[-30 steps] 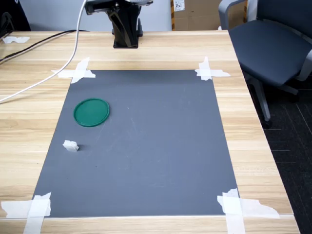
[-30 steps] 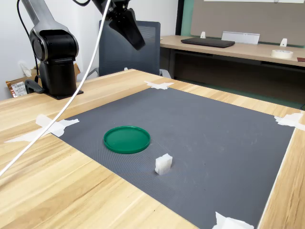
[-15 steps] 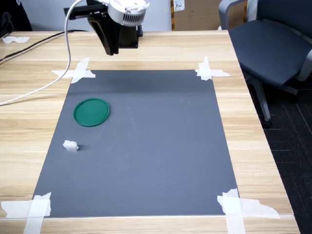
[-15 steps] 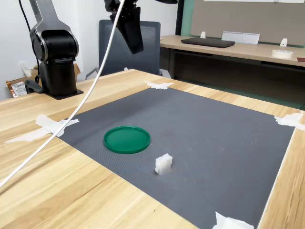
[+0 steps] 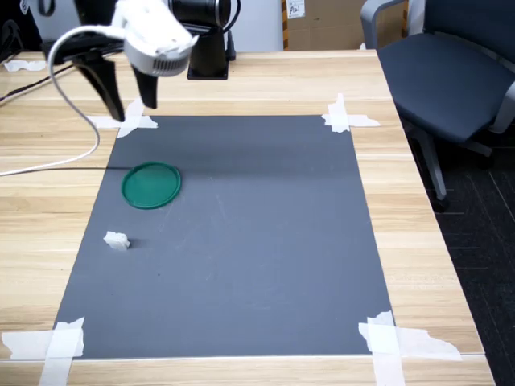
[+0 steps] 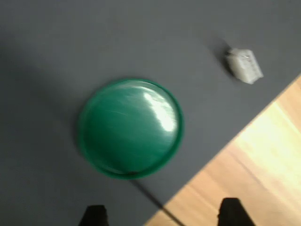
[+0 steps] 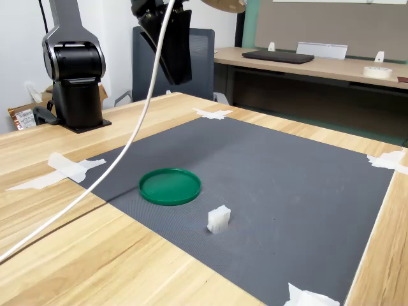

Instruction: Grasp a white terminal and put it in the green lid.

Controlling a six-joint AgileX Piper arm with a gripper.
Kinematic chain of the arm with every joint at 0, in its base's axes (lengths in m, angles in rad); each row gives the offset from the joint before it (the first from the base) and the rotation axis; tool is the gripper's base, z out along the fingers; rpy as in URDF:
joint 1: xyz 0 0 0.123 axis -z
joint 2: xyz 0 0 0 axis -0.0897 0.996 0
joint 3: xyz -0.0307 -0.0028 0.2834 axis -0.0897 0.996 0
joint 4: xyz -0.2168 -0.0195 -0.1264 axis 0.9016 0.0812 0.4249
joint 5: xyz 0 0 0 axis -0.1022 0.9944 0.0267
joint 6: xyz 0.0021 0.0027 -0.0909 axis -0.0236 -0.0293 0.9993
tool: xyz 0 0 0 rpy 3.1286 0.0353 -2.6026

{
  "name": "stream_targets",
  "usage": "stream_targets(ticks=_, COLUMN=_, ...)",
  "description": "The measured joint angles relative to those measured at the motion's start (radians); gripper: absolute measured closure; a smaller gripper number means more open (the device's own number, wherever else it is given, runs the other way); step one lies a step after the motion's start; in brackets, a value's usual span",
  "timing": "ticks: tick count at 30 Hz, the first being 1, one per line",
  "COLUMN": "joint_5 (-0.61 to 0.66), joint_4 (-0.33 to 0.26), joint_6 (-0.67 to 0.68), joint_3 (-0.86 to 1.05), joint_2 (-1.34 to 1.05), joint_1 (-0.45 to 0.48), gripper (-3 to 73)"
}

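The white terminal [image 5: 117, 240] lies loose on the grey mat [image 5: 241, 241], near the first exterior view's left edge of it, just nearer the camera than the green lid [image 5: 150, 185] and apart from it. Neither has moved since half a second ago. The gripper [image 5: 129, 104] has swung toward the first exterior view's left and now hangs high above the lid's far side, jaws spread wide and empty. The wrist view shows the lid beyond both fingertips [image 6: 94, 216], with the terminal [image 6: 244, 65] off by the mat's edge.

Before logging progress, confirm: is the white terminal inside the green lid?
No, in the first exterior view the white terminal lies on the grey mat, apart from the green lid.
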Motion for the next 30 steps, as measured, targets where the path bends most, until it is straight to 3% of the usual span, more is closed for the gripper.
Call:
stream_targets(ticks=8, joint_5=0.018, joint_4=-0.094, joint_6=0.134, joint_3=-0.194, joint_2=0.163, joint_1=0.131, gripper=22.8)
stream_targets(ticks=13, joint_5=0.074, joint_4=-0.120, joint_6=0.155, joint_3=-0.333, joint_2=0.277, joint_1=0.191, gripper=22.8)
stream_targets(ticks=20, joint_5=0.116, joint_4=-0.114, joint_6=0.162, joint_3=-0.465, joint_2=0.407, joint_1=0.214, gripper=22.8)
stream_targets(ticks=30, joint_5=0.140, joint_4=-0.028, joint_6=0.103, joint_3=-0.481, joint_2=0.478, joint_1=0.083, gripper=22.8)
